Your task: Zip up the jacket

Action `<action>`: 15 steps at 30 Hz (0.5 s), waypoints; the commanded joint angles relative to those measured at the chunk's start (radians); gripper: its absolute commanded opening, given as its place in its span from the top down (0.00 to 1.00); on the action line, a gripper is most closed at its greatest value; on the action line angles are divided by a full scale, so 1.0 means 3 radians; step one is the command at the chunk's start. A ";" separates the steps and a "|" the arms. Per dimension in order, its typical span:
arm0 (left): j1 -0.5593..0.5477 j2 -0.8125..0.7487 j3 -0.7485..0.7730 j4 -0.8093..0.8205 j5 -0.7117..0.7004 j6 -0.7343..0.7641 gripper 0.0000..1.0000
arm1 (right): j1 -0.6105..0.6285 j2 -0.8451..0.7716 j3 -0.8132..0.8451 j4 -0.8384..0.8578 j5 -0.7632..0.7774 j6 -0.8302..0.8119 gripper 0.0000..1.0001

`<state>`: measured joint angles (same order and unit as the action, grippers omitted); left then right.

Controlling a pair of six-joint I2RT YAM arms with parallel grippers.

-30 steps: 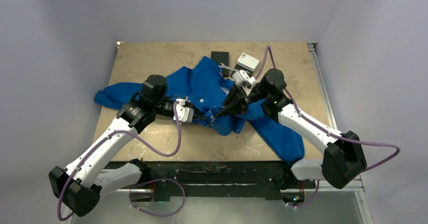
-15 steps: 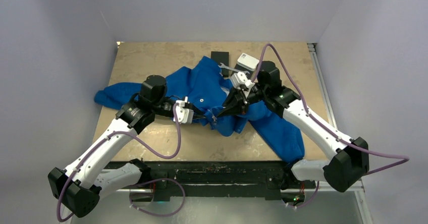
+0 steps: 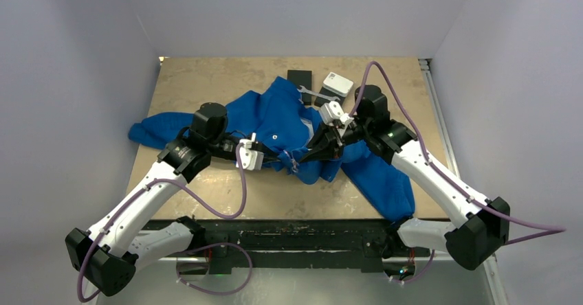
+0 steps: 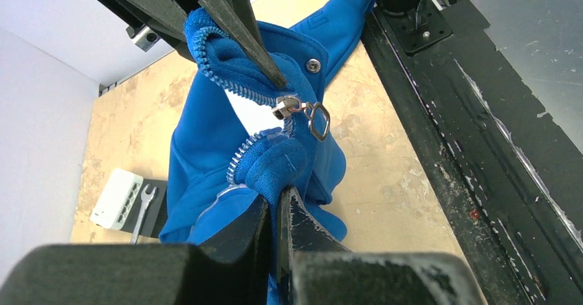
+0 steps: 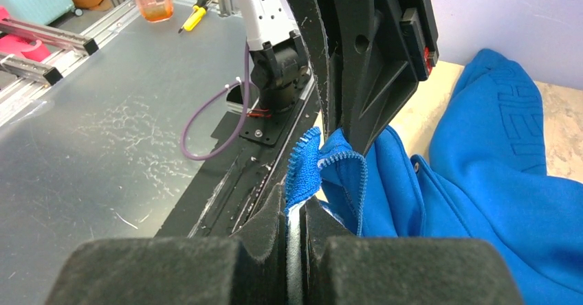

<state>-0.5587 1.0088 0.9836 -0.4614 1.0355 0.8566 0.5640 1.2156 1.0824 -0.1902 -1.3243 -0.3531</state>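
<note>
The royal-blue jacket (image 3: 275, 116) lies crumpled across the middle of the table, with sleeves running to the left and to the front right. My left gripper (image 3: 280, 159) is shut on a fold of its front edge (image 4: 275, 167) beside the zipper teeth. My right gripper (image 3: 301, 158) is shut on the opposite zipper edge (image 5: 306, 167), its tips nearly meeting the left gripper's tips. The silver zipper slider (image 4: 289, 106) with its ring pull (image 4: 318, 121) hangs between the two edges, just under the right gripper's fingers (image 4: 240, 30).
A white box (image 3: 337, 84), a black pad (image 3: 300, 80) and a silver wrench (image 3: 317, 96) lie at the back behind the jacket. The black rail (image 3: 295, 231) runs along the table's near edge. The wrench and box also show in the left wrist view (image 4: 117, 198).
The right arm's elbow and base link have swung right while its gripper stayed on the jacket. The left arm has hardly moved.
</note>
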 commanded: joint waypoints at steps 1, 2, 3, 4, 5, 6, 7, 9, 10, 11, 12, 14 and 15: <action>-0.0017 -0.0022 0.0102 0.0025 0.0067 0.0131 1.00 | 0.0012 -0.0054 0.0059 -0.0005 0.0009 0.0026 1.00; -0.0019 -0.0023 0.0102 0.0025 0.0051 0.0151 1.00 | 0.0011 -0.0058 0.0054 -0.0005 0.0031 0.0044 1.00; -0.0021 -0.0026 0.0103 0.0025 0.0032 0.0175 1.00 | 0.0009 -0.0058 0.0053 -0.0008 0.0052 0.0071 1.00; -0.0023 -0.0035 0.0091 0.0037 0.0008 0.0203 1.00 | 0.0003 -0.0052 0.0053 -0.0010 0.0061 0.0102 1.00; -0.0027 -0.0045 0.0076 0.0057 -0.0024 0.0236 1.00 | 0.0007 -0.0042 0.0057 -0.0014 0.0063 0.0136 1.00; -0.0032 -0.0060 0.0057 0.0090 -0.0060 0.0262 1.00 | 0.0007 -0.0024 0.0064 -0.0032 0.0052 0.0158 1.00; -0.0038 -0.0071 0.0039 0.0133 -0.0092 0.0285 1.00 | 0.0004 -0.0010 0.0072 -0.0057 0.0040 0.0146 1.00; -0.0055 -0.0082 0.0021 0.0169 -0.0154 0.0356 1.00 | 0.0005 -0.0006 0.0073 -0.0096 0.0039 0.0112 1.00; -0.0057 -0.0085 0.0011 0.0200 -0.0177 0.0356 1.00 | 0.0010 -0.0011 0.0070 -0.0094 0.0038 0.0105 1.00; -0.0064 -0.0081 0.0011 0.0215 -0.0192 0.0349 1.00 | 0.0007 -0.0012 0.0068 -0.0090 0.0033 0.0110 1.00; -0.0068 -0.0074 0.0012 0.0220 -0.0199 0.0334 1.00 | 0.0009 -0.0004 0.0071 -0.0085 0.0032 0.0121 1.00; -0.0073 -0.0073 0.0017 0.0219 -0.0186 0.0335 1.00 | 0.0008 0.0011 0.0073 -0.0078 0.0028 0.0129 1.00; -0.0075 -0.0077 0.0018 0.0219 -0.0185 0.0335 1.00 | 0.0008 0.0013 0.0073 -0.0070 0.0027 0.0129 1.00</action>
<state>-0.5728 1.0073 0.9836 -0.4454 0.9691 0.9291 0.5636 1.2186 1.0824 -0.2218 -1.3010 -0.3305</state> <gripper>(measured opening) 0.028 0.071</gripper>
